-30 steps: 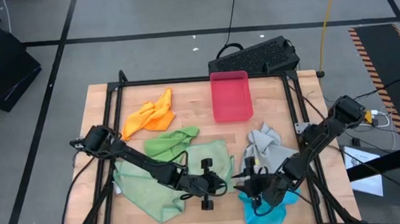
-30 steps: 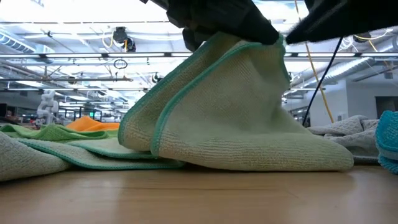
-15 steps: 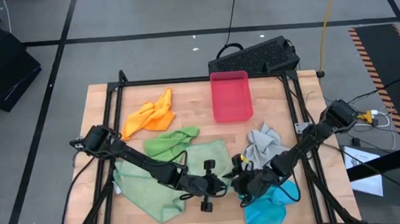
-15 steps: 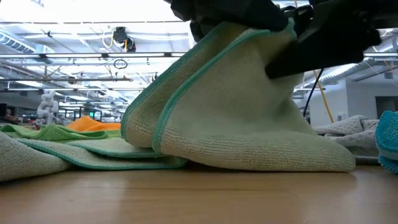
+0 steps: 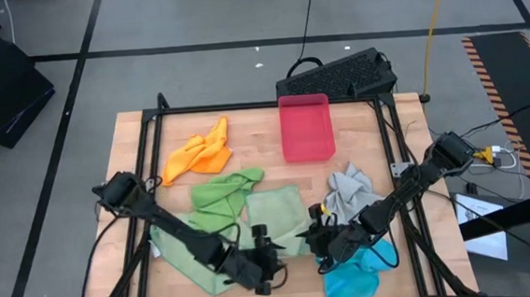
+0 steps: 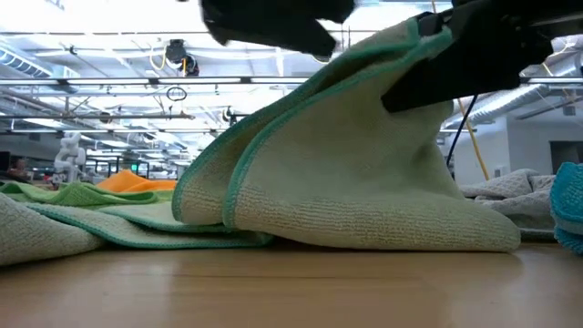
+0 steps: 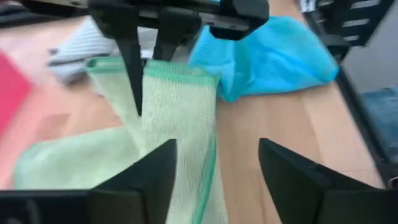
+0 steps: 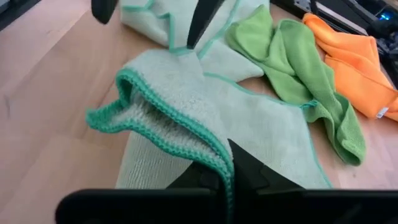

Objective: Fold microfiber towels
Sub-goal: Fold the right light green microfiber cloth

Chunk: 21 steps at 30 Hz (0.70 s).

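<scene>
Towel in play: a pale sage towel (image 5: 275, 218) with a teal hem lies at the counter's (image 5: 366, 127) near-middle, one corner pulled up into a peak.
Key relation: the raised corner (image 6: 414, 32) hangs in the right gripper (image 5: 320, 240), and the cloth slopes down from it toward 9 o'clock in the high view, its long fold running 3 to 9.
Right jaws: closed on the towel's hem, the doubled edge bunched just ahead of them in the right wrist view (image 8: 168, 124).
Left gripper (image 5: 266, 265): at about 7 o'clock from the peak, just beside it; its jaws stand apart and hold nothing, the hem (image 7: 177, 71) lying between them in the left wrist view.
Nearer arm: the right, already on the cloth; the left sits just off it.
Judgement: the fold likely turns on carrying the lifted corner away toward 12 o'clock, over the flat half.
Others: a bright green towel (image 5: 223, 189) at 10 o'clock, touching; orange (image 5: 200, 153) farther at 11; grey (image 5: 352, 191) at 2; blue (image 5: 354, 278) at 5.
</scene>
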{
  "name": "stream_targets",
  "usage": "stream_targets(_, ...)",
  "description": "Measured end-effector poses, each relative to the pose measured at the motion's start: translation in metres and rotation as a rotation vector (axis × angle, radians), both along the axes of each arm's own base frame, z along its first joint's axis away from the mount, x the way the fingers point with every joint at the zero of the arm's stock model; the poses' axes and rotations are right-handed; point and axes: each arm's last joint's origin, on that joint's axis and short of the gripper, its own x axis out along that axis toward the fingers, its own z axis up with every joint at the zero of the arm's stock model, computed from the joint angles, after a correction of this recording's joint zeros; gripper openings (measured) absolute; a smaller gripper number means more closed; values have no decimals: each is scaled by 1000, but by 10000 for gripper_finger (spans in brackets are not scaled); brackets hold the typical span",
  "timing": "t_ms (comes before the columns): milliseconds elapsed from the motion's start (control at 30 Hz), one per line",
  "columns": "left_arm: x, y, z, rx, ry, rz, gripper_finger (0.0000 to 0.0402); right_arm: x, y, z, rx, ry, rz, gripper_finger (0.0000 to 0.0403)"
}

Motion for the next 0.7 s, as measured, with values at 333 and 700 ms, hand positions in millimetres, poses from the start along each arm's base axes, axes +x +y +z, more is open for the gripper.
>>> stream_targets(333, -6, -17, -17, 165, -122, 180, 249, 4, -2, 3, 81, -50, -74, 3)
stream_targets(700, 12, -23, -44, 358, -253, 293, 247, 10, -9, 6, 186, -109, -184, 3)
